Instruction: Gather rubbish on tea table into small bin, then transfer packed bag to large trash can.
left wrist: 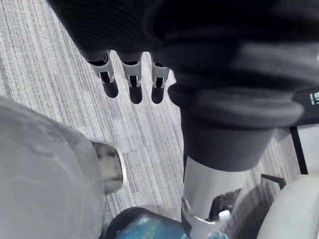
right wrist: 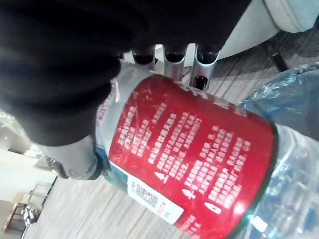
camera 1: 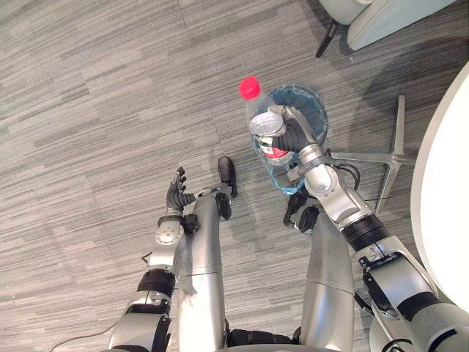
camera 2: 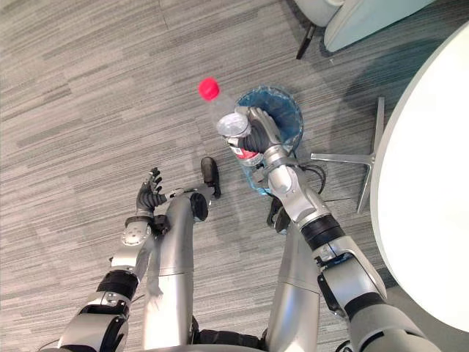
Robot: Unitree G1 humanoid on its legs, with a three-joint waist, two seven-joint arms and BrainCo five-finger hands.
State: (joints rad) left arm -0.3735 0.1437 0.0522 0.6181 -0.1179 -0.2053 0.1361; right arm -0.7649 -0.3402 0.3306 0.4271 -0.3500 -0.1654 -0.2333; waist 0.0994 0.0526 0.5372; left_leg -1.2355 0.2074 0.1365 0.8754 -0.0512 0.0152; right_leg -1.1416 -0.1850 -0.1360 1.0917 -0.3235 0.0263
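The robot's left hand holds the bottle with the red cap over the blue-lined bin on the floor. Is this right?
Not quite: the right hand holds the bottle with the red cap over the blue-lined bin on the floor, as the left eye view shows. The left hand hangs open and empty.

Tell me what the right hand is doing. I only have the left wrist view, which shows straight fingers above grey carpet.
Observer: The right hand is curled round a clear plastic bottle with a red label.
Operator: Where is that bottle relative to the bin?
Observer: Seen from the head, it lies across the rim of the bin, and its red cap pokes out past the rim on the robot's left.
Operator: Is the bin lined?
Observer: Yes, a blue bag lines it. On the robot's right of the bin is a white round table.
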